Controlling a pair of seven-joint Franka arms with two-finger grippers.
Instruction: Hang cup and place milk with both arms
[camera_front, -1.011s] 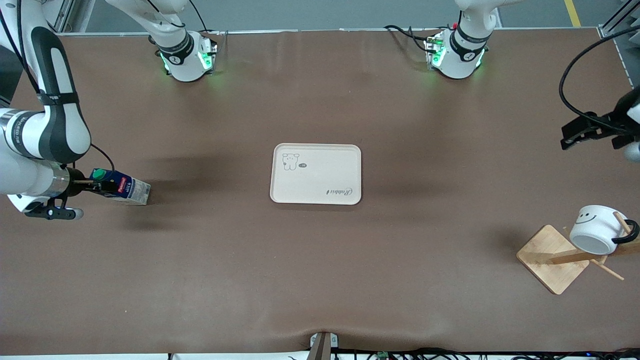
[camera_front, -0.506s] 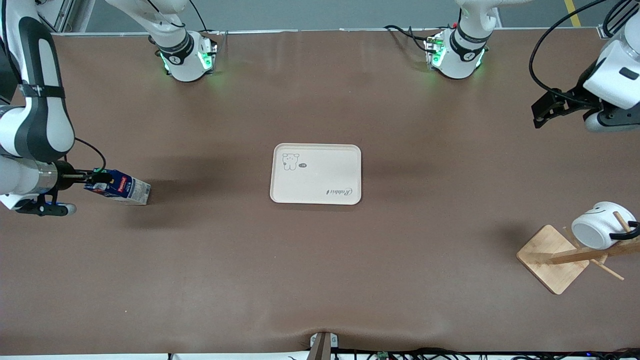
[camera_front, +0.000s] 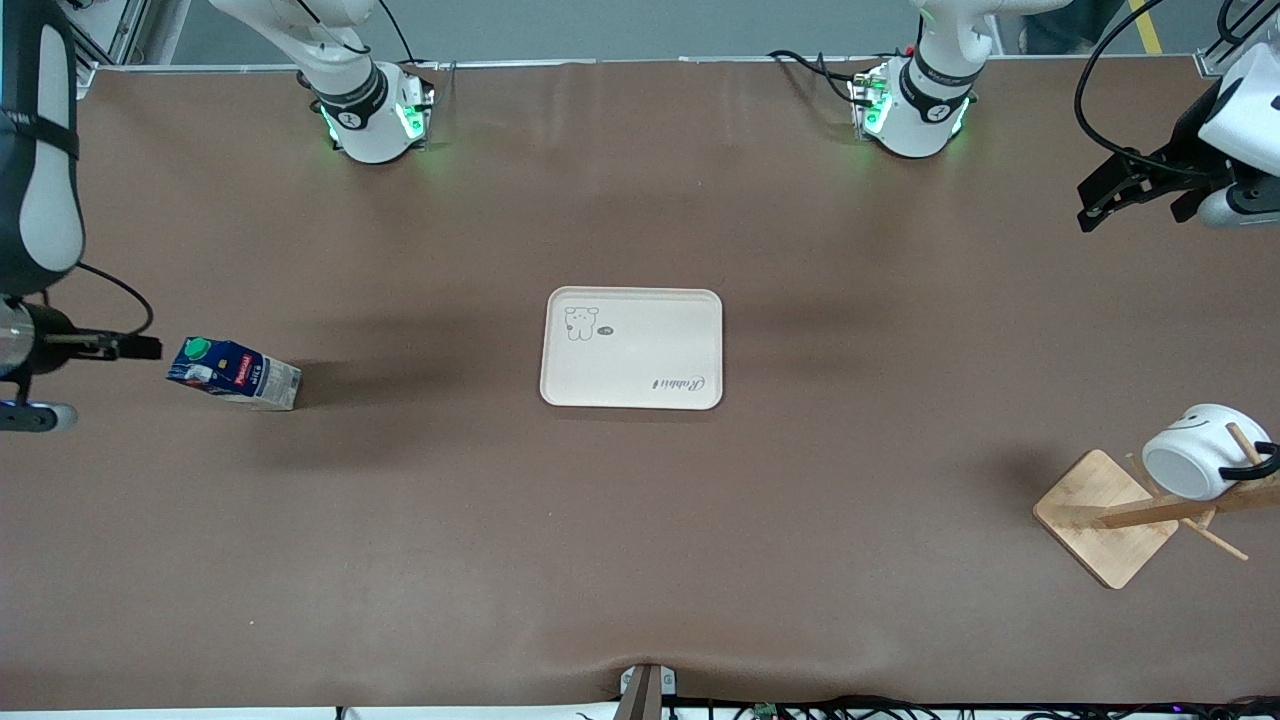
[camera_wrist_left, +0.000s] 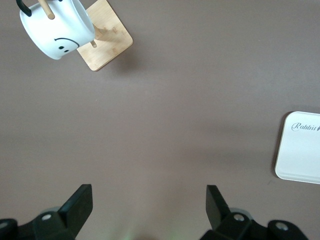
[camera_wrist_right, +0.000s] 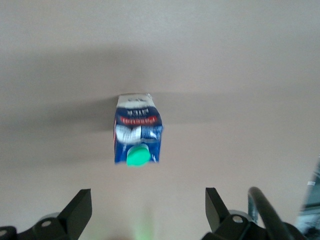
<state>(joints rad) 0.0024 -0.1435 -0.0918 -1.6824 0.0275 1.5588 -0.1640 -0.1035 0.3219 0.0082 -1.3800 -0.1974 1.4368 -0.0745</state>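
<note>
The milk (camera_front: 232, 372), a dark blue carton with a green cap, stands on the table at the right arm's end. It also shows in the right wrist view (camera_wrist_right: 137, 135). My right gripper (camera_front: 145, 347) is open and empty beside it, apart from it, and shows in its own view (camera_wrist_right: 148, 210). The white cup (camera_front: 1195, 465) hangs by its black handle on a peg of the wooden rack (camera_front: 1105, 515) at the left arm's end. It shows in the left wrist view (camera_wrist_left: 57, 30). My left gripper (camera_front: 1092, 205) is open and empty, high over the table (camera_wrist_left: 149, 207).
A pale tray (camera_front: 631, 347) with a bear drawing lies at the middle of the brown table; its edge shows in the left wrist view (camera_wrist_left: 300, 147). The rack's base (camera_wrist_left: 107, 37) stands near the table's edge. Both arm bases glow green along the top.
My right gripper has let go of the milk and drawn back toward the table's end. My left gripper has moved away from the hung cup, which has settled on its peg.
</note>
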